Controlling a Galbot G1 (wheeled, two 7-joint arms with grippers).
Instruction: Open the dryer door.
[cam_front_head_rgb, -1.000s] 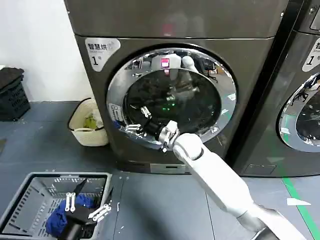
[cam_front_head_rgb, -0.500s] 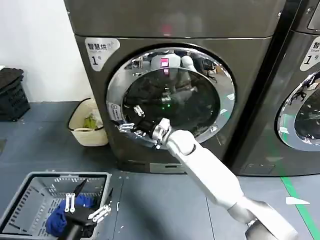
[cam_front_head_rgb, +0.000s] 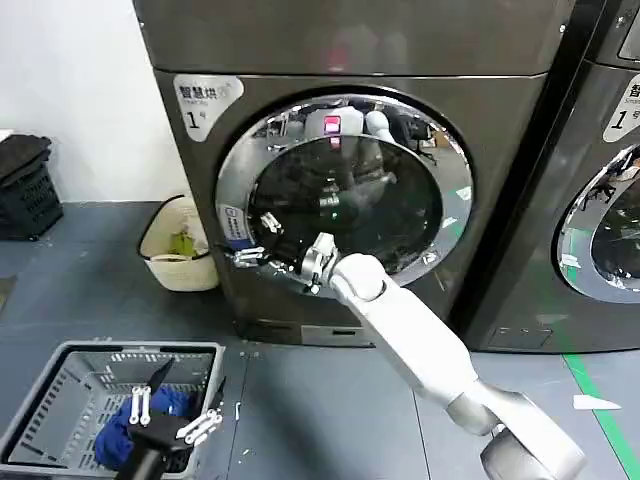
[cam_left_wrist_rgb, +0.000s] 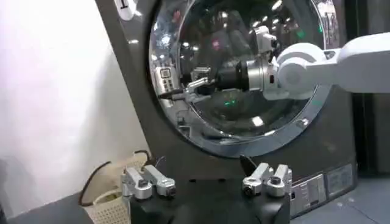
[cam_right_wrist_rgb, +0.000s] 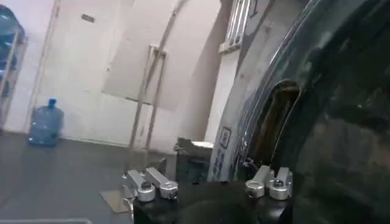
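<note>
Your right gripper (cam_front_head_rgb: 252, 240) is at the dryer door (cam_front_head_rgb: 345, 195), reaching across the lower part of the glass to the left side of the chrome ring, beside the small label on that ring. Its fingers (cam_front_head_rgb: 268, 222) are spread apart, one over the glass and one low on the ring, and they clasp nothing. From the left wrist view you see the same gripper (cam_left_wrist_rgb: 186, 87) from the side, its tips splayed at the ring's edge near the label, with the white arm (cam_left_wrist_rgb: 341, 58) stretching away across the door (cam_left_wrist_rgb: 244, 79).

The door fills the front of the dryer (cam_front_head_rgb: 200, 210) marked "1" and looks closed from the head view. In the right wrist view you see a dark gap (cam_right_wrist_rgb: 274, 122) next to the door's ring (cam_right_wrist_rgb: 244, 140); whether that means the door has come off its seat, you cannot tell.

Your left gripper (cam_front_head_rgb: 172, 420) hangs low, in front of the dryer and to its left, over a grey basket (cam_front_head_rgb: 60, 400) that holds blue cloth (cam_front_head_rgb: 120, 430). Its fingers are parted and hold nothing; in its own wrist view they (cam_left_wrist_rgb: 149, 182) stand well apart.

A cream basket (cam_front_head_rgb: 175, 250) sits on the floor just left of the dryer. A second dryer (cam_front_head_rgb: 600, 180) stands to the right of it.
</note>
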